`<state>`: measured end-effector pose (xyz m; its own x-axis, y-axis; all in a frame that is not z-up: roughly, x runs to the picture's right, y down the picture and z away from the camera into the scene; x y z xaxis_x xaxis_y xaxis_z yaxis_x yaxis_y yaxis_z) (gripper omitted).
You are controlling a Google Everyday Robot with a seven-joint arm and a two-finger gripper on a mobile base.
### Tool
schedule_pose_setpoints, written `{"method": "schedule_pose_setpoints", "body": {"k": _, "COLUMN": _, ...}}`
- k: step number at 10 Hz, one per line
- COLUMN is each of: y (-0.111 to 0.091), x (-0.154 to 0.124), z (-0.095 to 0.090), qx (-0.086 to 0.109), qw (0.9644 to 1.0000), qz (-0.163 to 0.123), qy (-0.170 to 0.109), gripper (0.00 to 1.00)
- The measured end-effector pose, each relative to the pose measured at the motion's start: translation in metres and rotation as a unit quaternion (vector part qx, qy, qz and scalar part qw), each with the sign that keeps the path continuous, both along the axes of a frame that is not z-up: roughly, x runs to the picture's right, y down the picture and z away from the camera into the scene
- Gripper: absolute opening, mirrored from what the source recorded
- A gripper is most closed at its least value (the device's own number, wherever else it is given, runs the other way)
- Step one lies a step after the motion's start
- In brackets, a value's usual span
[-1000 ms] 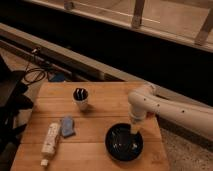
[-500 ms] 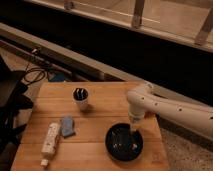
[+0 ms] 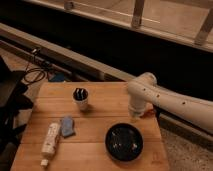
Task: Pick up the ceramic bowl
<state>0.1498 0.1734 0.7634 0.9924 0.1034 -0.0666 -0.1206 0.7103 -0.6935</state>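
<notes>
The ceramic bowl (image 3: pixel 124 141) is a wide, shallow, glossy black bowl resting on the wooden table (image 3: pixel 100 125) near its front right corner. My white arm comes in from the right, and the gripper (image 3: pixel 135 114) points down just beyond the bowl's far rim, slightly to the right of its middle. The gripper holds nothing that I can see.
A small white cup (image 3: pixel 81 99) with dark items stands at the table's middle back. A white tube (image 3: pixel 50 140) and a blue-grey cloth (image 3: pixel 66 126) lie at the front left. Dark cables (image 3: pixel 35 75) lie on the floor to the left. A dark wall runs behind.
The arm has lifted, with the gripper rising from the bowl to just beyond its far rim. The bowl, the cup and the other things have not moved.
</notes>
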Motion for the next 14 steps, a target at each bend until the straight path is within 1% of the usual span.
{"method": "schedule_pose_setpoints", "body": {"k": 2, "y": 0.013, "x": -0.003, "z": 0.007, "qx": -0.005, "qw": 1.0000, "qz": 0.007, "qy": -0.002, "gripper": 0.61}}
{"method": "schedule_pose_setpoints", "body": {"k": 3, "y": 0.026, "x": -0.007, "z": 0.018, "qx": -0.005, "qw": 0.9999, "qz": 0.011, "qy": -0.006, "gripper": 0.73}}
{"method": "schedule_pose_setpoints", "body": {"k": 4, "y": 0.035, "x": -0.011, "z": 0.026, "qx": -0.006, "qw": 0.9999, "qz": 0.012, "qy": -0.009, "gripper": 0.79}}
{"method": "schedule_pose_setpoints", "body": {"k": 5, "y": 0.040, "x": -0.013, "z": 0.030, "qx": -0.006, "qw": 0.9998, "qz": 0.014, "qy": -0.011, "gripper": 0.80}}
{"method": "schedule_pose_setpoints", "body": {"k": 6, "y": 0.043, "x": -0.013, "z": 0.031, "qx": -0.004, "qw": 0.9998, "qz": 0.016, "qy": -0.012, "gripper": 0.80}}
{"method": "schedule_pose_setpoints", "body": {"k": 8, "y": 0.039, "x": -0.016, "z": 0.024, "qx": 0.001, "qw": 0.9997, "qz": 0.018, "qy": -0.013, "gripper": 0.80}}
{"method": "schedule_pose_setpoints", "body": {"k": 9, "y": 0.038, "x": -0.016, "z": 0.022, "qx": -0.001, "qw": 0.9997, "qz": 0.019, "qy": -0.013, "gripper": 0.80}}
{"method": "schedule_pose_setpoints", "body": {"k": 11, "y": 0.047, "x": -0.019, "z": 0.030, "qx": -0.019, "qw": 0.9995, "qz": 0.020, "qy": -0.017, "gripper": 0.80}}
{"method": "schedule_pose_setpoints", "body": {"k": 12, "y": 0.052, "x": -0.020, "z": 0.035, "qx": -0.025, "qw": 0.9993, "qz": 0.020, "qy": -0.018, "gripper": 0.77}}
{"method": "schedule_pose_setpoints", "body": {"k": 13, "y": 0.053, "x": -0.021, "z": 0.038, "qx": -0.021, "qw": 0.9995, "qz": 0.017, "qy": -0.015, "gripper": 0.66}}
{"method": "schedule_pose_setpoints", "body": {"k": 14, "y": 0.049, "x": -0.019, "z": 0.036, "qx": -0.016, "qw": 0.9997, "qz": 0.017, "qy": -0.012, "gripper": 0.57}}
